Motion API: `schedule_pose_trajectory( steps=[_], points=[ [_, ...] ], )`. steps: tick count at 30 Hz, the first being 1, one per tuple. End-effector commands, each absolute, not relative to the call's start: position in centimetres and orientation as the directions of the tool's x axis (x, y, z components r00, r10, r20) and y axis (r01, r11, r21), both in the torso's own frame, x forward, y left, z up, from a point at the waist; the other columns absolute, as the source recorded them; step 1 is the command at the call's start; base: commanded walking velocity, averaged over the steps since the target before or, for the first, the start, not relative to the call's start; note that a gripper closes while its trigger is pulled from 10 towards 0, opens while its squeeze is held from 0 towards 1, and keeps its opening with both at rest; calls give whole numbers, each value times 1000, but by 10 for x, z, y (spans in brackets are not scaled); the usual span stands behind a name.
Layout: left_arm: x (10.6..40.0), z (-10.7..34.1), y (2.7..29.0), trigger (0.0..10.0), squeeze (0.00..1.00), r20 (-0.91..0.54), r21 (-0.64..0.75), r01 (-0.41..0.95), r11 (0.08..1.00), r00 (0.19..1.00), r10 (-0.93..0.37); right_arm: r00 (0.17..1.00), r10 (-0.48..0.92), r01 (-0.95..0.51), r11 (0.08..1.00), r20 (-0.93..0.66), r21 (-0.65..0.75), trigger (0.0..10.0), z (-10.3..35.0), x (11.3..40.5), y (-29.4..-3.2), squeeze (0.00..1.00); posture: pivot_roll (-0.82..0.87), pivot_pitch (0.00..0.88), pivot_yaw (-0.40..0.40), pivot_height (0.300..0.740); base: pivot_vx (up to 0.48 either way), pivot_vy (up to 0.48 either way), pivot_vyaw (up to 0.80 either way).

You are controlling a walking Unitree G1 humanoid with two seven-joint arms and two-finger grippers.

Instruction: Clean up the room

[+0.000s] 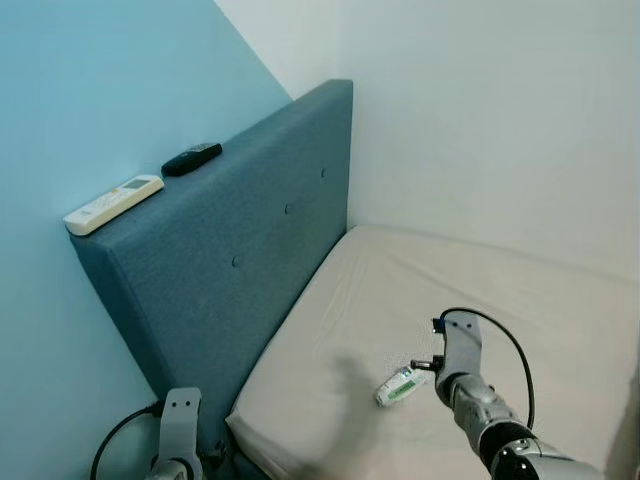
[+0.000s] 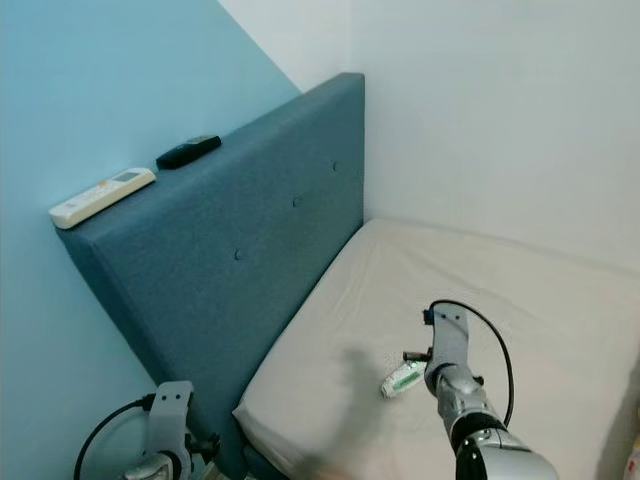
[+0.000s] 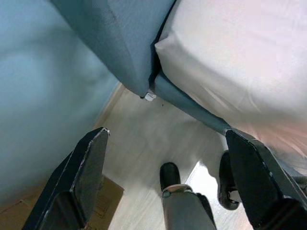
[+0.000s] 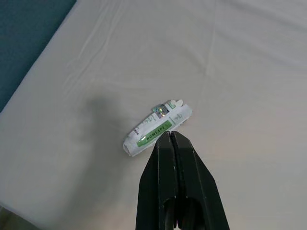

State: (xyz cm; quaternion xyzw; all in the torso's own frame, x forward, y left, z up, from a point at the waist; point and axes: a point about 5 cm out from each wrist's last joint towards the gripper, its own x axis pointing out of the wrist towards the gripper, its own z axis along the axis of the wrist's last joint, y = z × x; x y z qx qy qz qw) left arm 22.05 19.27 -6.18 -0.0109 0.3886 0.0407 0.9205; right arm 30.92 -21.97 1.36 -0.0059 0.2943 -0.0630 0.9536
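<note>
A small white tube with a green label (image 4: 156, 128) is seen lying flat on the bare mattress (image 1: 560, 300), near the mattress's front part and well away from the headboard (image 1: 250, 240). The right gripper (image 4: 171, 136) is held well above and beside the tube, its two black fingers pressed together with nothing between them; the tips do not touch the tube. A dark shadow is cast on the sheet beside the tube.

On top of the blue padded headboard two things are laid: a white remote control (image 1: 113, 203) near the end closer to the robot, and a black remote control (image 1: 192, 158) further along, the two close together. Behind the headboard a light blue wall (image 1: 90, 90) is seen; behind the mattress the wall is white.

The left gripper (image 3: 168, 158) is held low beside the corner of the bed, its fingers spread wide and holding nothing. Below it a pale wooden floor (image 3: 139, 139) is shown, with a piece of brown cardboard (image 3: 103, 199) near the blue wall. The mattress corner overhangs a blue bed frame (image 3: 182, 98). The cream sheet is lightly creased, and open surface is left on all sides of the tube.
</note>
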Motion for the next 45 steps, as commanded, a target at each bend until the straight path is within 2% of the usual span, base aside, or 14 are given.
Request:
schedule_pose_trajectory(
  steps=[1,11,12,16,22,24,28,32,36,41,45],
  points=[
    [216,-63,200,10000,0,-720,45,-73,996,689,83,828,-107,90,994,-551,-58,10000,15,311,-216,0,-32,0,13,664,0,0,0],
    [212,-64,203,10000,0,-710,55,-69,996,699,87,835,-104,95,994,-540,-45,10000,17,311,-223,0,-23,54,6,629,0,0,0],
    [214,-62,203,10000,0,-693,51,-64,997,716,81,845,-111,115,993,-524,-25,10000,20,312,-229,0,-15,82,1,619,0,0,0],
    [217,-60,202,10000,0,-669,42,-53,998,740,67,857,-118,137,991,-503,2,10000,25,313,-236,0,-8,107,-1,609,0,0,0],
    [224,-52,199,10000,0,-604,50,20,999,797,14,882,-160,218,973,-444,82,10000,40,319,-254,0,25,187,4,589,0,0,0],
    [229,-46,198,10000,0,-556,67,84,994,831,-33,894,-207,281,950,-399,136,10000,53,324,-267,0,52,240,13,579,0,0,0],
    [232,-39,197,10000,0,-510,78,134,988,857,-75,906,-240,320,928,-349,193,10000,66,330,-275,0,63,264,20,579,0,0,0],
    [228,-31,199,10000,0,-434,86,184,979,891,-130,922,-272,342,907,-277,246,10000,87,341,-284,0,94,346,41,579,0,0,0],
    [225,-28,197,10000,0,-415,84,202,976,897,-150,925,-292,355,892,-242,280,10000,97,344,-289,0,98,363,47,579,0,0,0],
    [213,-20,189,10000,0,-371,86,258,962,905,-209,916,-365,401,837,-165,374,10000,120,346,-310,0,131,432,79,579,0,0,0],
    [207,-14,187,10000,0,-352,93,286,954,905,-237,907,-397,419,815,-140,401,10000,127,344,-321,0,142,453,86,579,0,0,0]
  ],
)
